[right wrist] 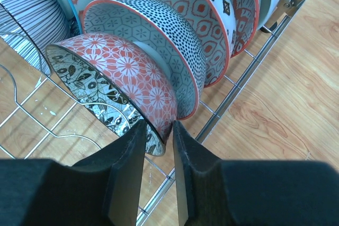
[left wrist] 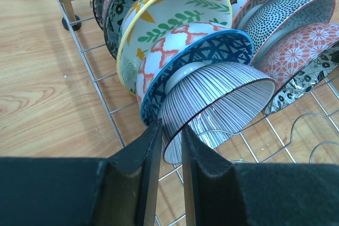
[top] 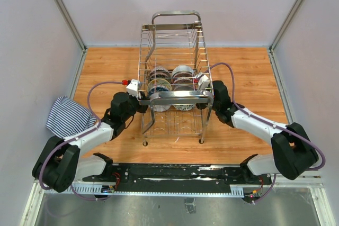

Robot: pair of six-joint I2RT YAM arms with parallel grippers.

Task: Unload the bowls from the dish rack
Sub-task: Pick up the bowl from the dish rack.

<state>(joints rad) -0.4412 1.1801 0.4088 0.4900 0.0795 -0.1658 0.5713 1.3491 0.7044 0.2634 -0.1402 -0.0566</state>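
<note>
The chrome wire dish rack (top: 175, 30) stands mid-table with two rows of patterned bowls (top: 170, 80) on edge inside it. My left gripper (left wrist: 171, 128) reaches in from the rack's left side. It is part open around the rim of the nearest bowl in that row, a black-and-white striped bowl (left wrist: 222, 99), one finger inside and one outside. My right gripper (right wrist: 159, 126) comes in from the right side. Its fingers stand part open around the rim of the front bowl there, a red floral bowl (right wrist: 132, 72) with a leaf-patterned inside. Both bowls still lean against their neighbours.
A striped cloth (top: 69, 116) lies at the table's left edge. The rack's tubular loop handle (top: 180, 96) crosses just in front of both grippers. Thin rack wires (left wrist: 100, 93) run under the bowls. Bare wooden tabletop (top: 249, 72) lies on both sides of the rack.
</note>
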